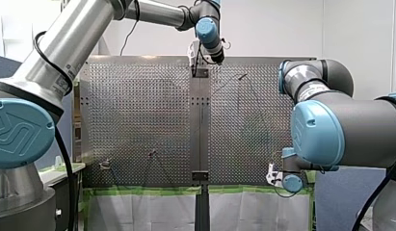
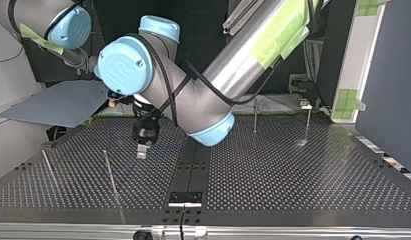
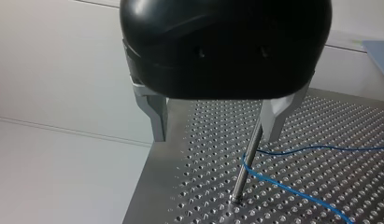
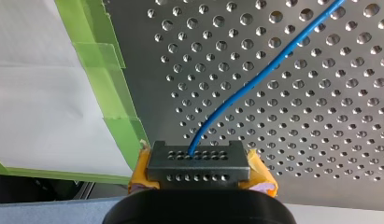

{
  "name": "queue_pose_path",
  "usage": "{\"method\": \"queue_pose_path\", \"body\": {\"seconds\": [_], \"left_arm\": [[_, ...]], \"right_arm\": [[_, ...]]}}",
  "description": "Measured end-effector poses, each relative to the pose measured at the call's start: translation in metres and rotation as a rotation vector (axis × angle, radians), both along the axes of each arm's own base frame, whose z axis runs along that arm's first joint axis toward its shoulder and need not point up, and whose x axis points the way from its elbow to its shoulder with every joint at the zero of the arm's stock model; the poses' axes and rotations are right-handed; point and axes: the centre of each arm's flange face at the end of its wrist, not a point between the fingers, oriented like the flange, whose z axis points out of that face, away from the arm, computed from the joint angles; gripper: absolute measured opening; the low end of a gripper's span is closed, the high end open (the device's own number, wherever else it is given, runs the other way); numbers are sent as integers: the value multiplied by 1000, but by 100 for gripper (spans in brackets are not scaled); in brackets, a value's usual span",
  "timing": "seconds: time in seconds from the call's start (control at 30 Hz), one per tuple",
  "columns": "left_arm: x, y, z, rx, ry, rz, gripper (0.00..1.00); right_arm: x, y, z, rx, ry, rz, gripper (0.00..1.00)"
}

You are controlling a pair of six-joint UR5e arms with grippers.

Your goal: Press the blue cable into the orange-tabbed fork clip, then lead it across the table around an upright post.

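Note:
My left gripper (image 3: pixel 215 135) hangs open over the table's corner, its metal fingers (image 3: pixel 157 122) straddling an upright post (image 3: pixel 243 170) that stands close to one finger. The blue cable (image 3: pixel 292 190) runs over the plate and bends around that post above its foot. In the top view this gripper (image 2: pixel 141 151) points down near a slanted post (image 2: pixel 110 175). My right gripper (image 4: pixel 199 175) is low at the table's taped edge, shut on the black perforated, orange-tabbed clip with the blue cable (image 4: pixel 255 79) running out of it across the holes.
More thin posts (image 2: pixel 255 115) (image 2: pixel 308 120) (image 2: pixel 48 167) stand on the perforated table (image 2: pixel 293 175). Green tape (image 4: pixel 103 70) lines the plate's edge by my right gripper. My left arm's elbow (image 2: pixel 213 130) hangs low over the table's middle.

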Motion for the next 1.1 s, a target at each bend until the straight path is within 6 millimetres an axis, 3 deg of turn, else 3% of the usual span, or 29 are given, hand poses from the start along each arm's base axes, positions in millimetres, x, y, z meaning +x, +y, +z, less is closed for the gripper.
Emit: {"method": "queue_pose_path", "body": {"seconds": [1.1], "left_arm": [[-4,-10,0,-12,6,-97,98]], "right_arm": [[1,-1,1,-3,3,4,0]]}}
